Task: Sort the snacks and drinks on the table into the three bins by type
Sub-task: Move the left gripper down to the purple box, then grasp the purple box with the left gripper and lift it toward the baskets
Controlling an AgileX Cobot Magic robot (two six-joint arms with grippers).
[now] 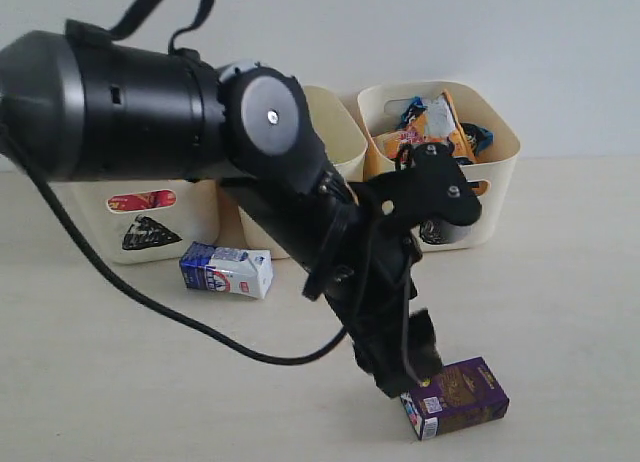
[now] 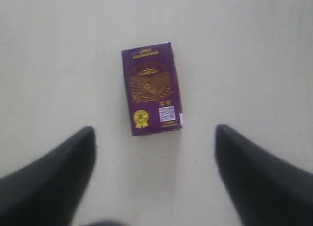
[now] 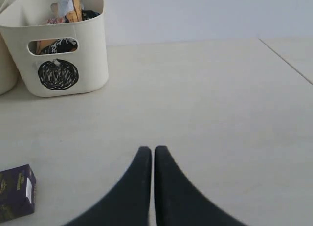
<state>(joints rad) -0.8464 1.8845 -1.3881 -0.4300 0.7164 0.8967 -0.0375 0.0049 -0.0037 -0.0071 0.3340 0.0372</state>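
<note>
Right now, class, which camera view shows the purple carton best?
The left wrist view: the purple carton lies whole, ahead of the open left gripper. The exterior view hides one corner behind that gripper; the right wrist view catches only one end at the frame edge.

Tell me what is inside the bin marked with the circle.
The circle bin holds an orange-white bag and a blue bag; its wall hides whatever lies lower.

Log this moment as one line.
left gripper open by purple carton | right gripper shut, empty | blue-white carton on table | bags in circle bin
</note>
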